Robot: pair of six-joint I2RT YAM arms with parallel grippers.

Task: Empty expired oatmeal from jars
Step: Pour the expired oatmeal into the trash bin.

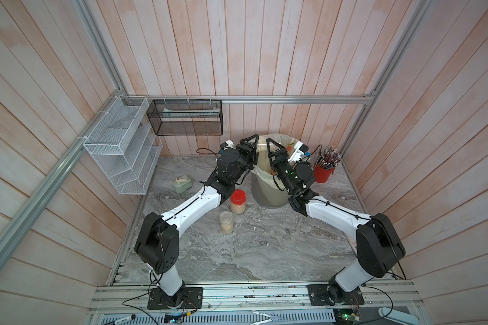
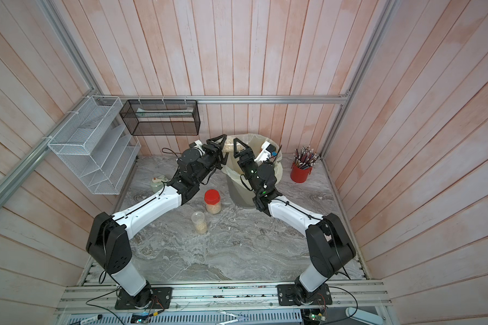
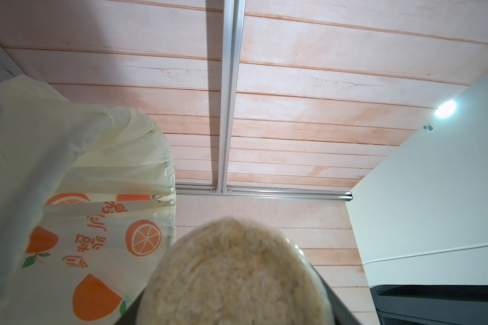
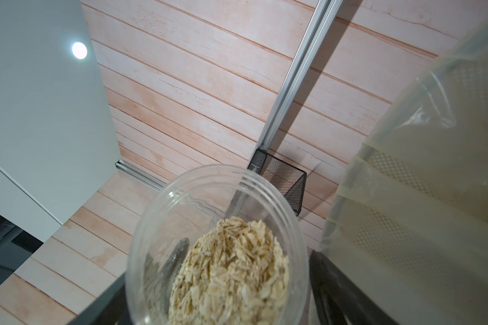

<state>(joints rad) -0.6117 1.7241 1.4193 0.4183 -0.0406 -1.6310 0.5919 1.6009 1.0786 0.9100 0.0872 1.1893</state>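
In both top views we see the left gripper (image 1: 256, 149) clamped on the held jar (image 1: 262, 145), which lies sideways above the grey bin (image 1: 268, 194). The right gripper (image 1: 272, 147) is at its other end. 2 more jars stand on the table (image 1: 265, 247): the red-lidded jar (image 1: 238, 201) and the clear-lidded jar (image 1: 226, 222). In the left wrist view, oatmeal (image 3: 231, 281) shows through the held jar's near end. In the right wrist view, the right gripper's fingers (image 4: 333, 287) flank its clear end; we cannot tell whether they press it.
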